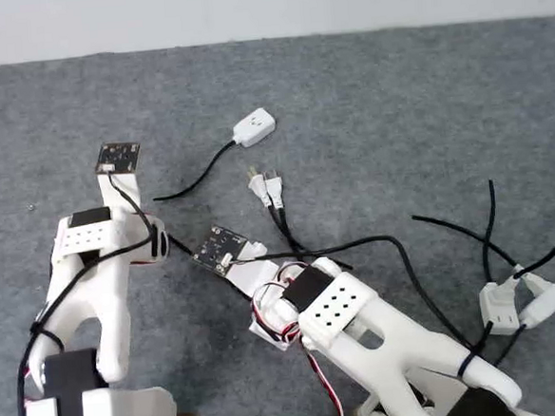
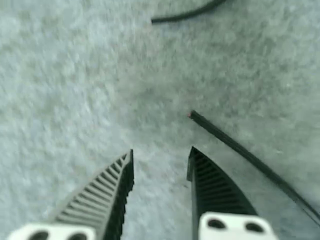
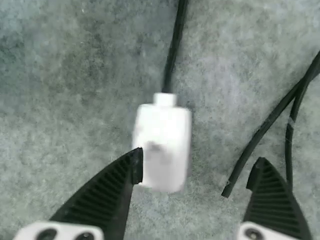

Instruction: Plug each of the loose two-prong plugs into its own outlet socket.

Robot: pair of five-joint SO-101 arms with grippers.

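Right wrist view has the right gripper (image 3: 198, 156) spread wide around a blurred white connector (image 3: 162, 147) on a black cord (image 3: 172, 55), its edge at one fingertip and clear of the other. Over grey carpet (image 2: 75, 75) the left gripper (image 2: 161, 150) stands partly open, holding nothing. High up the table, the two-prong plugs (image 1: 267, 187) lie side by side near an outlet socket (image 1: 254, 127).

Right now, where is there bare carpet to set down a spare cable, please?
Free: the far carpet between the outlet socket and the loose black cables. Crowded: the centre around the two-prong plugs, and near the white connectors at right.
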